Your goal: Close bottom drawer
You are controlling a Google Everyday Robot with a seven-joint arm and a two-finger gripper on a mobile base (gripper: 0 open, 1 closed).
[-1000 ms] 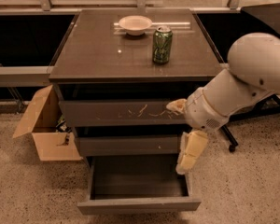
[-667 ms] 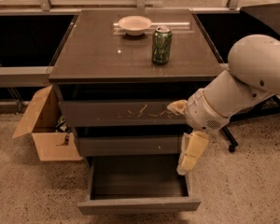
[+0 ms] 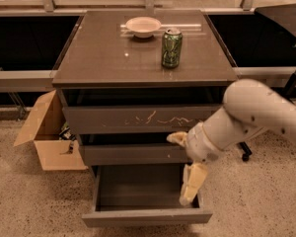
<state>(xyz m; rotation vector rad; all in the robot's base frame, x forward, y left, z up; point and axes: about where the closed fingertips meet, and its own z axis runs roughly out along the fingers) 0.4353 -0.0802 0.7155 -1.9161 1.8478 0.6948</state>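
The bottom drawer (image 3: 147, 217) of the dark grey cabinet stands pulled out toward me, its shallow tray empty and its slim plain front panel near the bottom of the view. My gripper (image 3: 179, 170) hangs on the white arm at the drawer's right side, open. One yellowish finger (image 3: 193, 182) points down into the tray's right end. The other finger (image 3: 177, 138) is in the air in front of the gap above the middle drawer front. The gripper holds nothing.
The scratched top drawer front (image 3: 138, 118) and the middle drawer front (image 3: 128, 155) sit slightly out. A green can (image 3: 171, 48) and a white bowl (image 3: 143, 26) stand on the cabinet top. An open cardboard box (image 3: 45, 137) is on the floor at left, and a chair caster (image 3: 245, 156) at right.
My arm has dropped lower and slightly left, bringing the lower finger down into the open bottom drawer. The drawer itself has not moved.
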